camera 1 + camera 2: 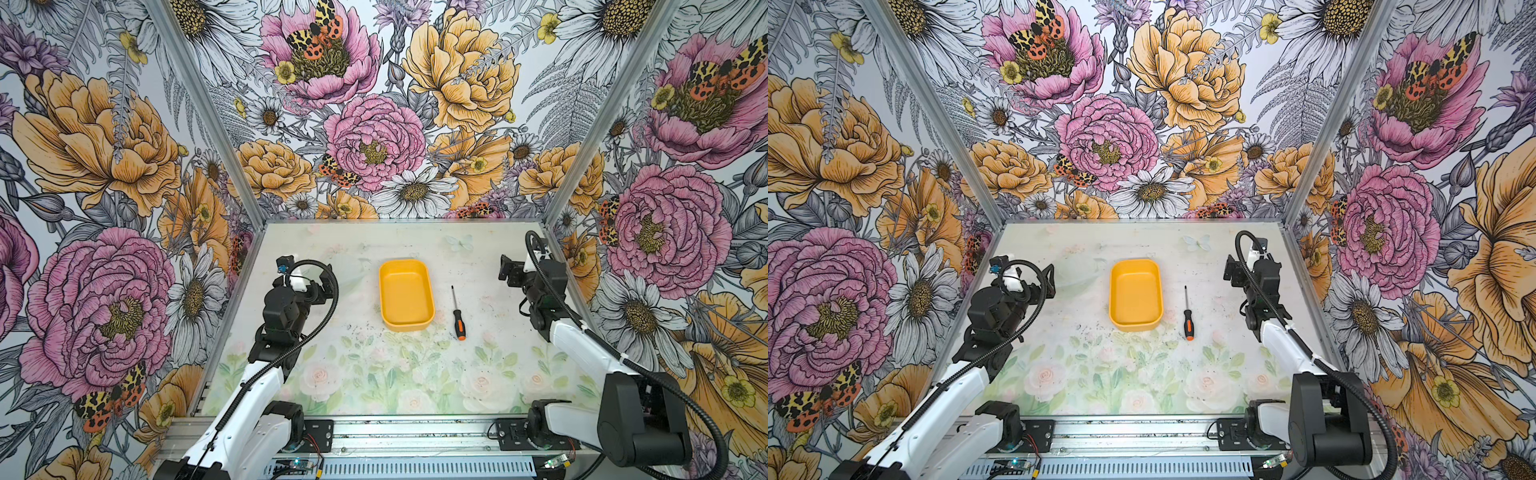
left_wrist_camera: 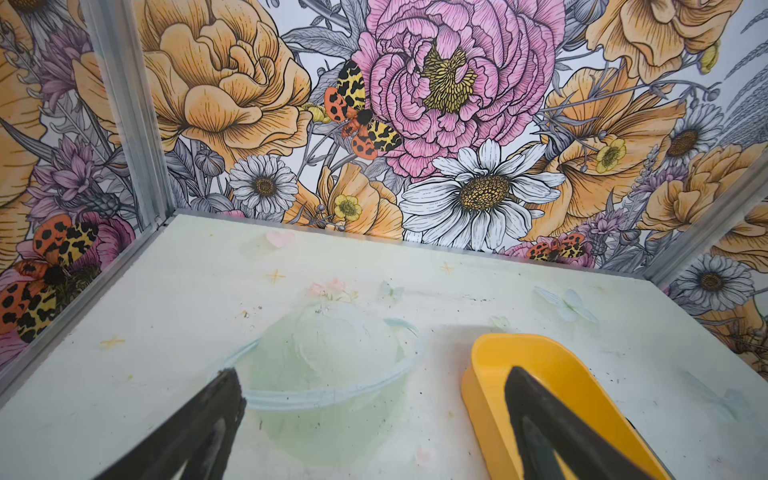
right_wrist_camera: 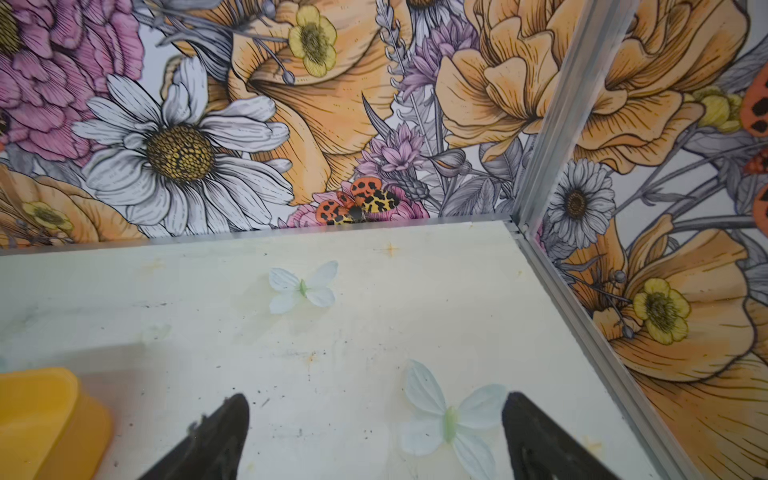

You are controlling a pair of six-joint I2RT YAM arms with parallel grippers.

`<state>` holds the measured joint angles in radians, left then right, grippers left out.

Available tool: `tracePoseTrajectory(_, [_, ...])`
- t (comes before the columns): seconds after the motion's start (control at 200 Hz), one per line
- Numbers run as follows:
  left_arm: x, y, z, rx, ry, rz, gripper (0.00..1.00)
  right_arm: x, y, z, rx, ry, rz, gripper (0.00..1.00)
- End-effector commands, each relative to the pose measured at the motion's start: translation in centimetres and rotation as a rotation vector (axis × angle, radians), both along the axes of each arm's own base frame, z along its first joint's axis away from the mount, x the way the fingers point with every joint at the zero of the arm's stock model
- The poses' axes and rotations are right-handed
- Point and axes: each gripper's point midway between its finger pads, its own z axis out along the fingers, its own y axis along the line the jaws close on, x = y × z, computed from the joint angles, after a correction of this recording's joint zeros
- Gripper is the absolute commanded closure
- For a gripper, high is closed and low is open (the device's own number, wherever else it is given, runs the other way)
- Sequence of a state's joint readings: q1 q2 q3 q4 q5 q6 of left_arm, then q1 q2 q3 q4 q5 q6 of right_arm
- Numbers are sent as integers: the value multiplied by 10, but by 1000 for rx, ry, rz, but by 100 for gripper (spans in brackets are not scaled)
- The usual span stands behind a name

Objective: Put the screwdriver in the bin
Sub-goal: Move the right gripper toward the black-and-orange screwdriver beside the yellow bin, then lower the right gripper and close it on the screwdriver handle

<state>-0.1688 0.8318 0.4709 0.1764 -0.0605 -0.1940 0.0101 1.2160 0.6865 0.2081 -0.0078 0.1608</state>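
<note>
Right wrist view: right hand (image 3: 376, 405) spread wide, nothing betw. its fingers (image 3: 216, 436), over bare worktop (image 3: 332, 332), w/ a corner of the bin (image 3: 41, 415) nearby. Left hand (image 2: 372, 374) also wide & empty, one finger in front of the bin. Both top views: screwdriver (image 1: 457, 312) lies flat on worktop just beside bin's right wall, not touching, shaft toward back wall (image 1: 374, 166), well apart from both hands.

In both top views the shallow yellow-orange plastic bin (image 1: 405, 296) (image 1: 1136, 296) sits mid-table on the pale flower-printed tabletop (image 1: 374, 374). The small black-and-orange-handled screwdriver (image 1: 457, 314) (image 1: 1187, 314) lies on the table just right of it, not touching, with its shaft pointing far and its handle near.
</note>
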Motion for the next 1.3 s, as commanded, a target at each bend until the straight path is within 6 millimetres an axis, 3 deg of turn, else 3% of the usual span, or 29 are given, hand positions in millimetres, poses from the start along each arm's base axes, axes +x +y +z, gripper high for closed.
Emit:
tracePoseTrajectory(0.0, [-7, -11, -24, -69, 95, -37, 1, -28, 41, -34, 149, 238, 139, 4])
tracePoseTrajectory(0.19, [-5, -32, -49, -79, 183, -98, 1, -54, 96, -64, 211, 393, 261, 8])
tracePoseTrajectory(0.39, [-3, -44, -72, -71, 268, -132, 1, -74, 124, -106, 138, 519, 247, 12])
tracePoseTrajectory(0.631, [-2, -52, -93, -73, 384, -161, 1, -83, 137, -138, 119, 644, 267, 17])
tracePoseTrajectory(1.296, [3, -68, -110, -100, 496, -216, 1, -96, 150, -168, 30, 825, 286, 28])
